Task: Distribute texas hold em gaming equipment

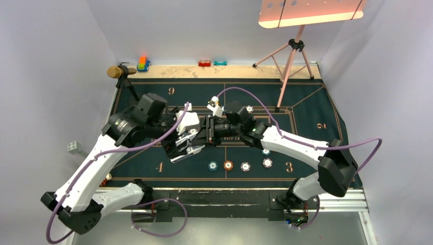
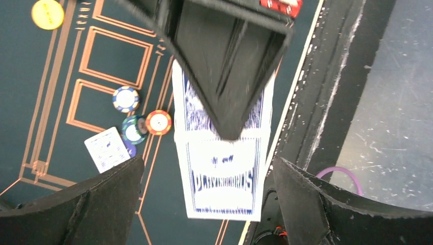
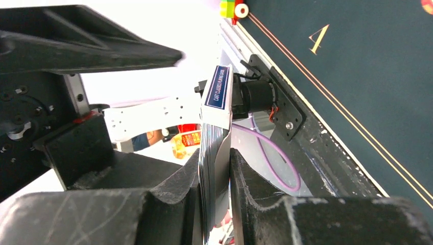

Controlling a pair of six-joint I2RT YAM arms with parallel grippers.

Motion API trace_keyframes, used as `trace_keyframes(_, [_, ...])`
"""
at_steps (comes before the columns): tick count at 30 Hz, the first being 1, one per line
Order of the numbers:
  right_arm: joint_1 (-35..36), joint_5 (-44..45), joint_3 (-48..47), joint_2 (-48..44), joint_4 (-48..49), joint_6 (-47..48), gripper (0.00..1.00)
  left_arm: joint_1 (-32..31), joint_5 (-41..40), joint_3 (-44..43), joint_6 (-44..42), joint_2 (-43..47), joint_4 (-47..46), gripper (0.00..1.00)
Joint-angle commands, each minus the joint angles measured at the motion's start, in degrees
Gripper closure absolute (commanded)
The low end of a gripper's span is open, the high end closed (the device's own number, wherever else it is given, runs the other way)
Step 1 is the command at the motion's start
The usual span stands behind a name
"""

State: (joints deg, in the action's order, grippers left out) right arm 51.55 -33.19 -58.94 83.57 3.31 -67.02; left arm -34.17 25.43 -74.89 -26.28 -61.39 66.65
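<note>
right hand (image 3: 214, 163) clenched on the deck (image 3: 216, 109), holding it above the mat (image 1: 306, 127) mid-counter. left hand (image 2: 208, 166) spread open around the deck's blue back, probably to draw cards. chips (image 1: 245, 166) lie between marks 4 and 3.

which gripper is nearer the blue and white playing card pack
Right. The right gripper is shut on the blue and white playing card pack; the left gripper is open and facing it, with no contact visible.
</note>
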Motion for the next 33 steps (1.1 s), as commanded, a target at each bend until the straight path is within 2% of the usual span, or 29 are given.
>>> trace_keyframes(1, [-2.59,-1.81,1.09,-4.05,1.39,0.75,0.92,1.20,-5.61,-3.40,0.88,5.79,1.17,0.00])
trace_keyframes(4, [-3.73,-1.96,1.83,-5.42,0.87,1.42,0.91,2.11,-7.24,-3.66,2.28,12.98,-0.40,0.00])
trace_keyframes(6, [-3.97,-2.15,1.98,-5.54,0.95,1.54,0.91,2.14,-11.61,2.82,1.41,18.96,-4.13,0.00])
trace_keyframes(9, [-4.00,-2.61,1.39,-4.93,1.18,1.62,0.91,2.02,-7.52,8.63,-7.98,23.02,-0.64,0.00])
trace_keyframes(12, [-3.96,-2.32,1.73,-5.21,2.20,1.16,0.90,2.01,-6.66,10.01,-9.03,23.48,-1.36,0.03])
trace_keyframes(15, [-3.92,-2.04,1.79,-5.51,2.65,0.98,0.90,2.03,-6.28,14.78,-10.63,26.20,-7.32,0.05])
trace_keyframes(19, [-3.87,-1.35,1.10,-6.23,1.88,1.33,0.89,2.01,-4.32,22.49,-12.86,30.80,-19.48,0.02])
trace_keyframes(26, [-3.91,0.46,0.55,-8.20,-1.24,4.77,0.89,2.05,1.27,20.40,-10.45,24.68,-21.89,0.00])
trace_keyframes(33, [-3.91,-0.29,0.31,-9.26,-2.04,7.01,0.88,2.07,4.77,16.30,-9.03,18.23,-18.30,0.00])
